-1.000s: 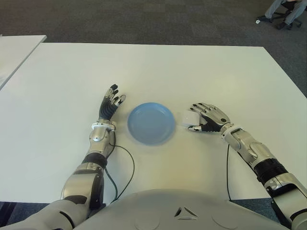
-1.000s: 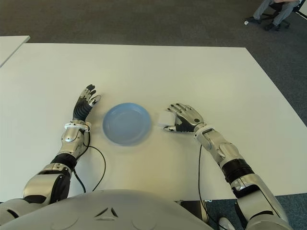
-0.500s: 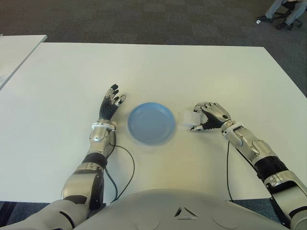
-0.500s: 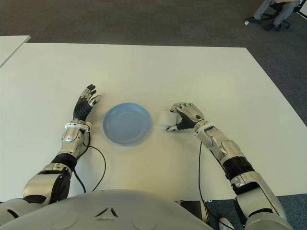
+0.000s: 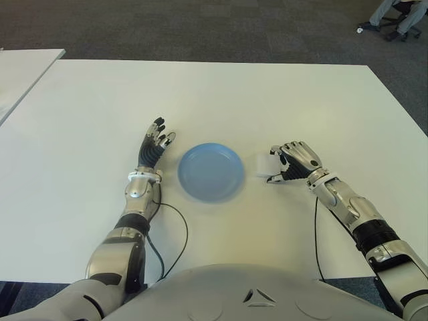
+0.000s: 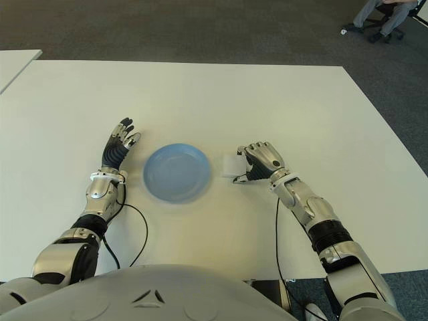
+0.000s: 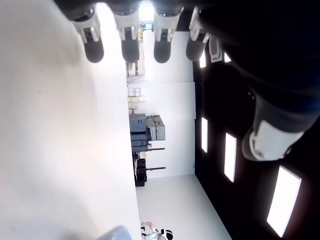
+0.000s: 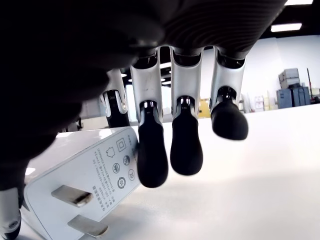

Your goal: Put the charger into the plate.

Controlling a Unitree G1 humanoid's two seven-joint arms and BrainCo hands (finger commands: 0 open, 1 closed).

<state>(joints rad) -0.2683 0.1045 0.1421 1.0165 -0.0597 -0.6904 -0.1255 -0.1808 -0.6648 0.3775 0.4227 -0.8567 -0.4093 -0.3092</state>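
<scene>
Two hands: right robot hand (image 5: 294, 162) working, left robot hand (image 5: 154, 146) idle left of plate (image 5: 210, 172), fingers straight.
Right: fingers curled around charger (image 5: 265, 165).
Charger: on table (image 5: 214, 100), just right of plate.

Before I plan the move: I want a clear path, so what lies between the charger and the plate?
Nothing: in the left eye view only a narrow strip of bare table separates the charger, in the right hand, from the plate.

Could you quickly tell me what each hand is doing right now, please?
Left hand: open, empty, left of the plate.
Right hand: fingers curling around the charger; firm grip cannot be told.
</scene>
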